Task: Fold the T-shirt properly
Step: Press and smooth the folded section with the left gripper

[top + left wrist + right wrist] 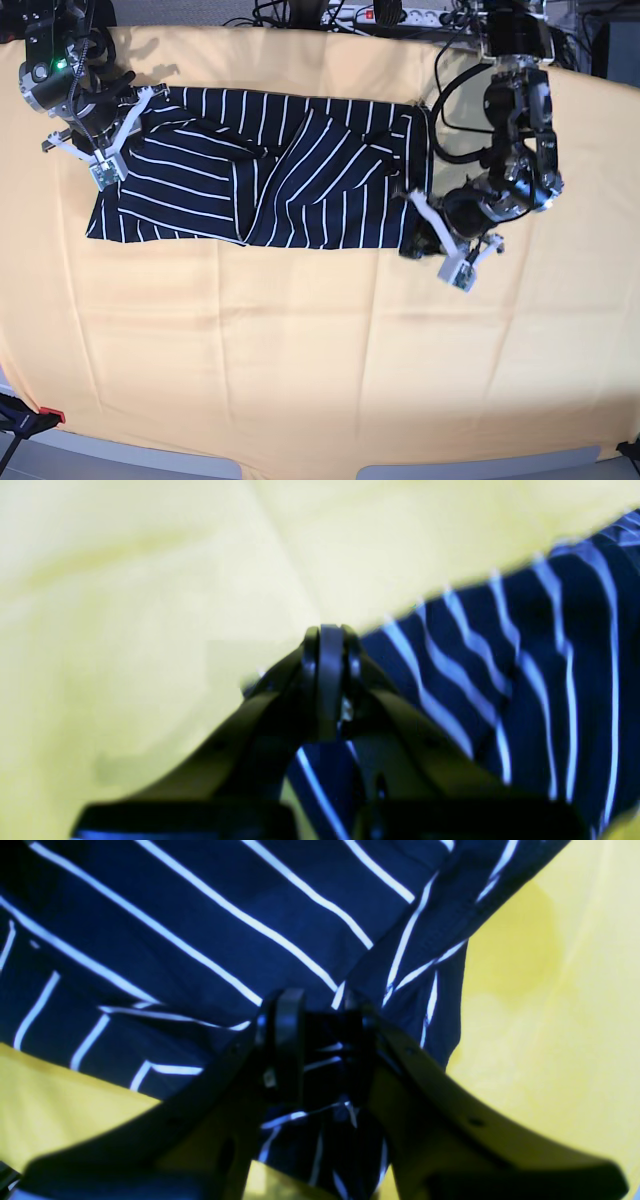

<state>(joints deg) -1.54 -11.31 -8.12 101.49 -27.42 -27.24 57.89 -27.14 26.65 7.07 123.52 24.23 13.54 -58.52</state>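
My left gripper (322,630) is together at T-shirt (325,215) edge, maybe for fold; pinch I cannot tell. Right gripper (321,1002), fingers apart over cloth, probably to grasp.

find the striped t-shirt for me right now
The striped T-shirt lies bunched across the upper part of the base view, on the yellow cloth, between the two arms.

The striped T-shirt (325,215) is matt, wrinkled cloth
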